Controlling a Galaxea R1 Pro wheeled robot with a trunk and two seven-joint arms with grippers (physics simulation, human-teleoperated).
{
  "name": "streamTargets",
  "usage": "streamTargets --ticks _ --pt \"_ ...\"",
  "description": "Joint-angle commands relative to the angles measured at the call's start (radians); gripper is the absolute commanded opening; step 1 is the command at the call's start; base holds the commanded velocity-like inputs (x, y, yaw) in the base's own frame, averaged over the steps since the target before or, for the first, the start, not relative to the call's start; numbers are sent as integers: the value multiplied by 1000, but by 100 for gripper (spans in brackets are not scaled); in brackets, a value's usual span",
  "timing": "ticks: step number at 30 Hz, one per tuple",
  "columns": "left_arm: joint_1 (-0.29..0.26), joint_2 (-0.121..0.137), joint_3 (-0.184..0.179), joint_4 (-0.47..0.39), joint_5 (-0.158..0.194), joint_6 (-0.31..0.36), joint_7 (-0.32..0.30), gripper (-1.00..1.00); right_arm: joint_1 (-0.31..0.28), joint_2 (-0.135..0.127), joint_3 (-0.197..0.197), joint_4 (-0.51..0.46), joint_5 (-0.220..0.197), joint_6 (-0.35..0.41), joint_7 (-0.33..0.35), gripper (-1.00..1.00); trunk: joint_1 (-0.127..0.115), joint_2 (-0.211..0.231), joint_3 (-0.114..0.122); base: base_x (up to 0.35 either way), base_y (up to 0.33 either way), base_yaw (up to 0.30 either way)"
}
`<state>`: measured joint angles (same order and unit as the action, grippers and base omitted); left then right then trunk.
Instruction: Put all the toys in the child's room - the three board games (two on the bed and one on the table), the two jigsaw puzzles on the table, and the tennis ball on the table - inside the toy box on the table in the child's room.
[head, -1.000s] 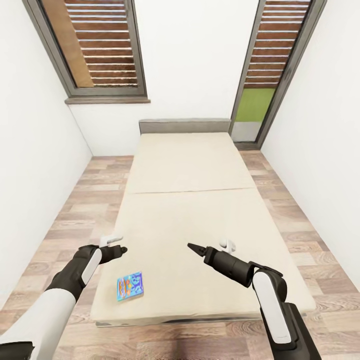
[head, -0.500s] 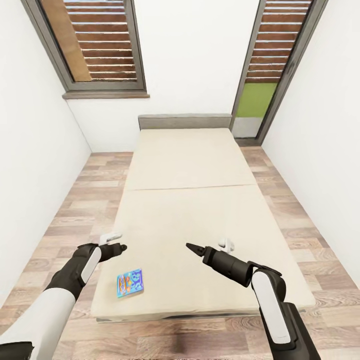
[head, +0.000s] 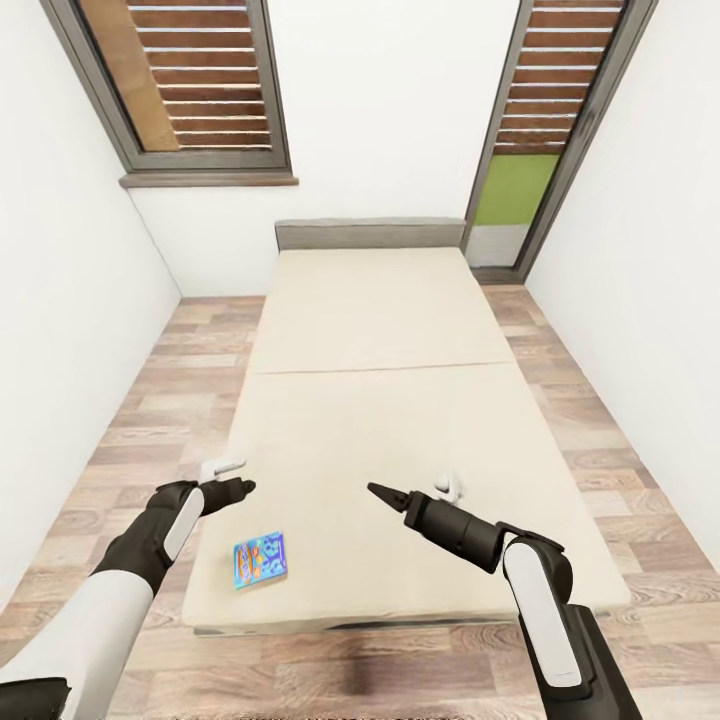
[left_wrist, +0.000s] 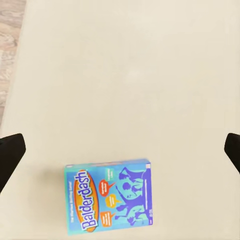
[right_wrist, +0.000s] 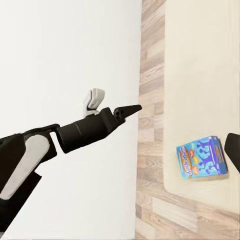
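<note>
A small blue-teal board game (head: 260, 559) lies flat near the front left corner of the bed (head: 380, 330), a plain beige mattress on a dark frame. In the left wrist view the same board game (left_wrist: 109, 195) reads "Balderdash". My left gripper (head: 240, 488) hovers just behind it above the mattress's left edge, open, its fingertips (left_wrist: 10, 152) far apart and nothing between them. The right gripper (head: 378, 491) hangs over the front middle of the mattress, open and empty, aimed left toward the board game (right_wrist: 202, 157) and the left gripper (right_wrist: 131, 108).
White walls close in on both sides, with strips of wood-plank floor (head: 150, 400) along each side of the bed and at its foot. A grey headboard (head: 370, 235) and two tall dark-framed windows (head: 190, 90) stand at the far wall.
The whole picture has slid upward a little, so the camera has moved. The board game keeps its place relative to the bed.
</note>
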<state>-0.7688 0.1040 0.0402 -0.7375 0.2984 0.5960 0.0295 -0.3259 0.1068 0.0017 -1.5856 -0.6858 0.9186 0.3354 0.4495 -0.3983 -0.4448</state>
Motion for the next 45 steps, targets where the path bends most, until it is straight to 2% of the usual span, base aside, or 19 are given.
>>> streamTargets --ticks 1,6,12,45 --pt "-1 0 1 -1 8 6 3 100 -1 1 -1 0 6 4 28 100 0 -2 -3 0 0 0" --pt "-4 -3 1 -2 7 4 3 100 -1 1 -3 -1 7 0 137 100 0 -2 -11 0 0 0" --pt "-4 -8 0 -2 7 4 4 100 -4 -1 -9 -1 8 0 193 100 0 -2 -21 0 0 0" --pt "-4 -6 0 -2 6 0 5 100 -1 0 -12 -1 14 -3 196 100 0 -2 -76 0 0 0"
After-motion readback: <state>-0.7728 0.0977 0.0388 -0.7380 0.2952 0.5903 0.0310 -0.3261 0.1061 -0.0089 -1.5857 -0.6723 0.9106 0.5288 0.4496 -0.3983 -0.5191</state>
